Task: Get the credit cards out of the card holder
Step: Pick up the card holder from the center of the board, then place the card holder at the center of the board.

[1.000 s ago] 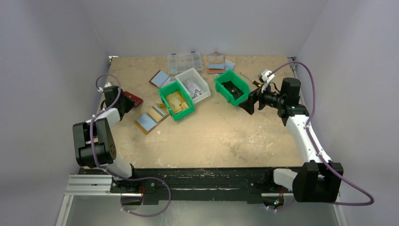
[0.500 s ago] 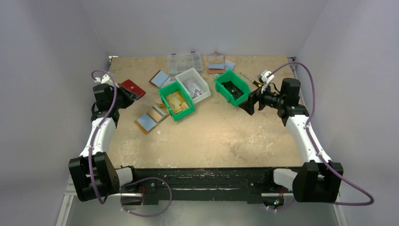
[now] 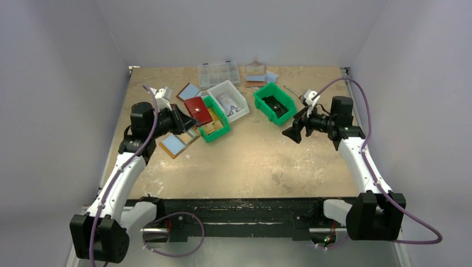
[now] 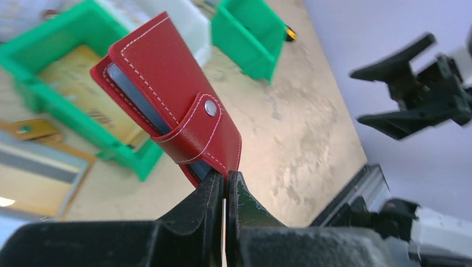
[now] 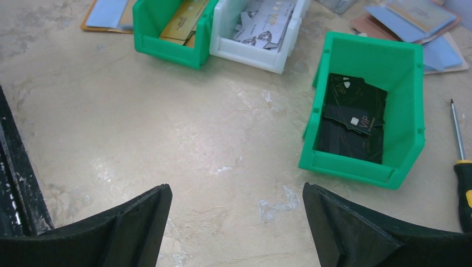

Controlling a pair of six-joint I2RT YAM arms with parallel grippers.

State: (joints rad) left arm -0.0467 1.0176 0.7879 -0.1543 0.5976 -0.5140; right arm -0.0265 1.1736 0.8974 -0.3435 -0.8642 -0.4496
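Note:
The card holder [image 4: 167, 83] is a dark red bifold, folded shut with its snap strap fastened. My left gripper [image 4: 225, 181] is shut on its lower corner and holds it in the air, tilted. In the top view the holder [image 3: 198, 110] hangs over the left green bin, beside my left gripper [image 3: 182, 118]. A blue-grey edge [image 4: 127, 93] shows inside the fold; the credit cards themselves are hidden. My right gripper [image 5: 236, 192] is wide open and empty above bare table, to the right of centre in the top view [image 3: 293, 129].
A green bin of yellowish pieces [image 3: 216, 127], a white bin of printed cards [image 3: 229, 99] and a green bin of black cards [image 5: 362, 117] stand mid-table. Tan-rimmed bifolds [image 3: 177, 142] lie at the left. A clear organiser [image 3: 219, 72] stands at the back. A screwdriver [image 5: 462, 178] lies at the right.
My left arm has swung from the table's left edge toward the middle, carrying the red holder up over the left green bin. My right gripper has shifted slightly.

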